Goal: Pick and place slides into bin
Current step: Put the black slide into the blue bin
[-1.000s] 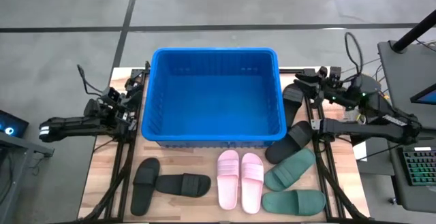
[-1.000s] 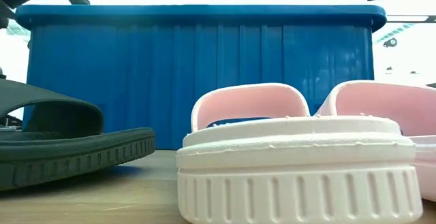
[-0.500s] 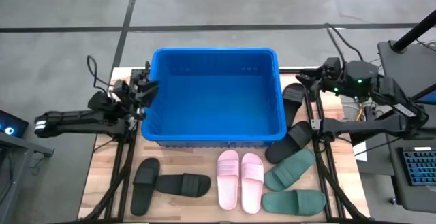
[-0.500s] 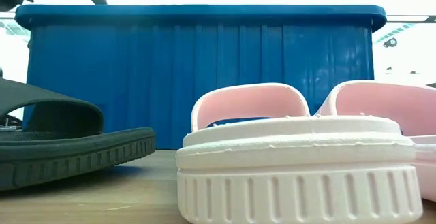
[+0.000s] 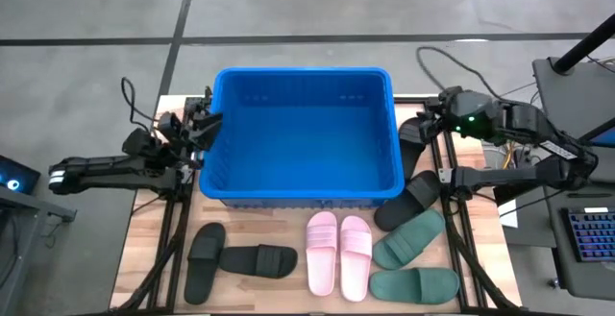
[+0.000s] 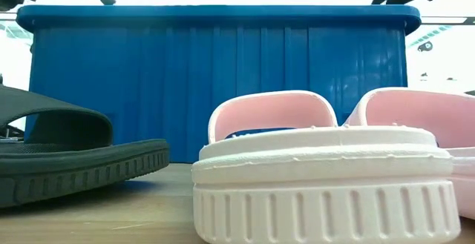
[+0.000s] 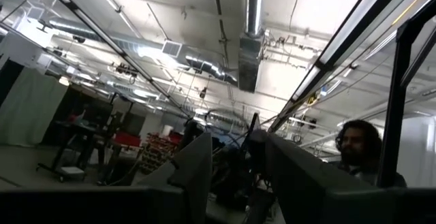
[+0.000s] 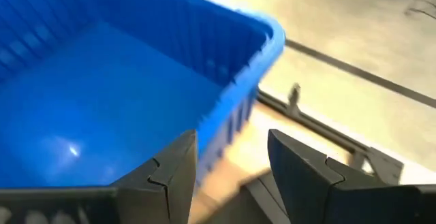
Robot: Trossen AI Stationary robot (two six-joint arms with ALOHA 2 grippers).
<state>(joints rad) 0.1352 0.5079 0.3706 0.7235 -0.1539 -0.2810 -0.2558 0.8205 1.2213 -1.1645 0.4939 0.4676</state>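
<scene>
The blue bin stands at the table's middle and holds nothing; it fills the back of the low view. Slides lie flat on the table: two black at the near left, two pink in the near middle, two green at the near right, and two black by the bin's right wall. My left gripper is open and empty at the bin's left rim, pointing upward. My right gripper is open and empty at the bin's right rim, above the farther black slide.
The table's dark frame rails run along both sides. A keyboard and desk gear sit off the table's right. A person shows in the room beyond in the left wrist view. Bare wood shows between the slides and the near edge.
My left gripper has gone toward the bin's left rim and then held still. My right arm's wrist has shifted toward the bin, and its gripper has stayed by the bin's right rim. No slide has moved.
</scene>
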